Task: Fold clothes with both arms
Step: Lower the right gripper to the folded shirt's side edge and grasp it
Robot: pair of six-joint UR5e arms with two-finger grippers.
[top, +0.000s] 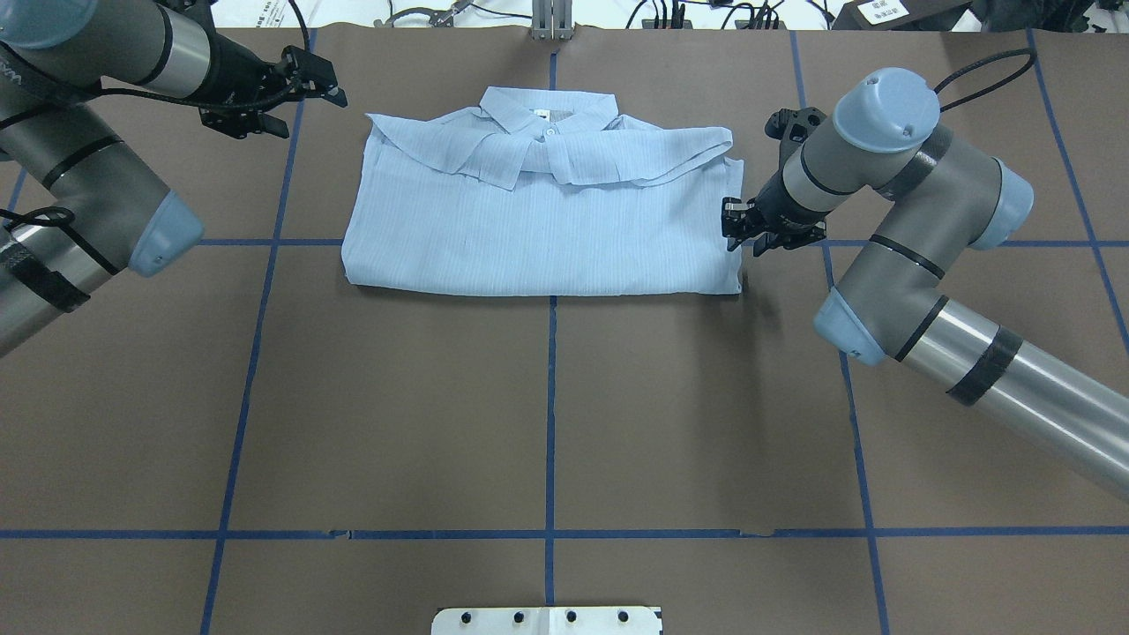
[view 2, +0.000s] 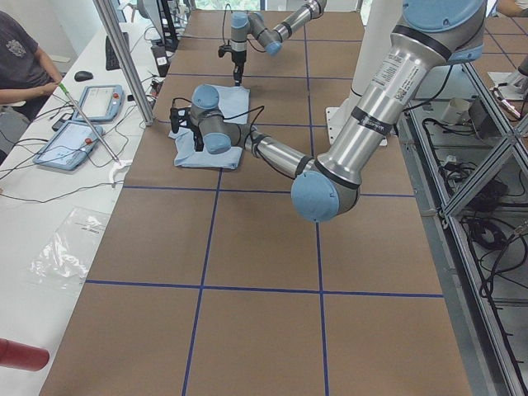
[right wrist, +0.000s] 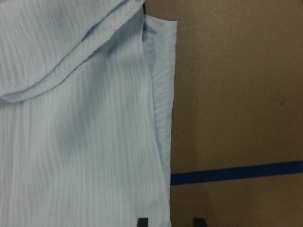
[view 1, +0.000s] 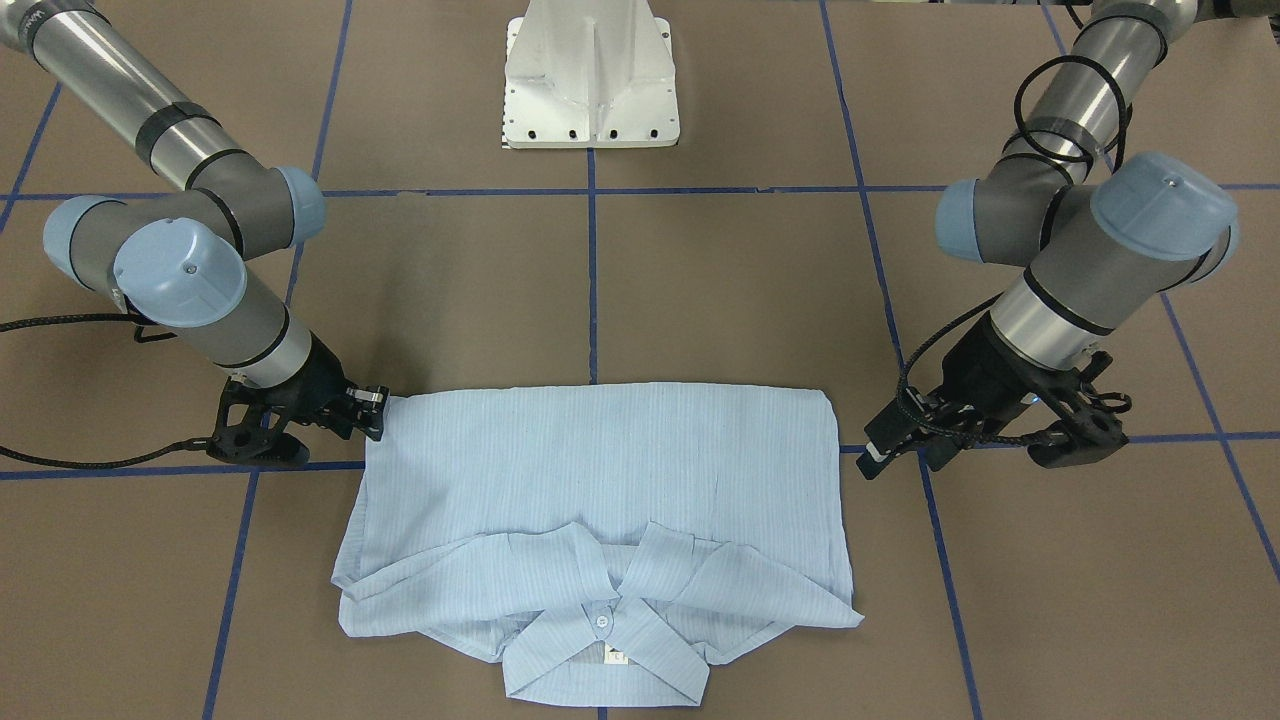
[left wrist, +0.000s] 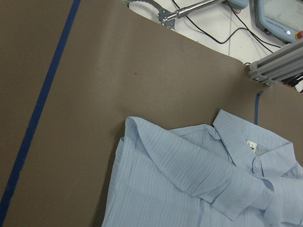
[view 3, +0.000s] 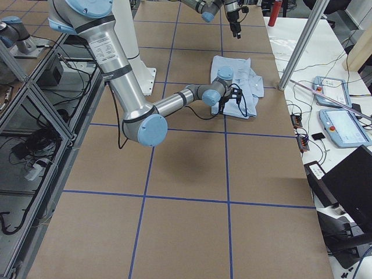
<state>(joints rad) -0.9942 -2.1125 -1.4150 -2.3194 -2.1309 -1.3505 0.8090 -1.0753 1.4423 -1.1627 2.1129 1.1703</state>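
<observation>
The light blue striped shirt (top: pixel 538 220) lies folded into a flat rectangle on the brown table, collar and neck label on the side away from the robot's base, sleeves folded across below the collar. My right gripper (top: pixel 736 231) is low at the shirt's right edge, open; in the right wrist view its fingertips (right wrist: pixel 142 220) straddle the shirt (right wrist: pixel 71 142) hem. My left gripper (top: pixel 328 84) hovers off the shirt's far left corner, apart from the cloth and open. The left wrist view looks down on the collar corner of the shirt (left wrist: pixel 189 189), and its fingers are out of frame.
The white pedestal base (view 1: pixel 590 80) stands at the robot's side of the table. Blue tape lines (top: pixel 551 414) grid the brown surface. Beyond the far table edge are cables (top: pixel 679 13), two tablets (view 2: pixel 78 124) on a white bench, and a seated person (view 2: pixel 21 66).
</observation>
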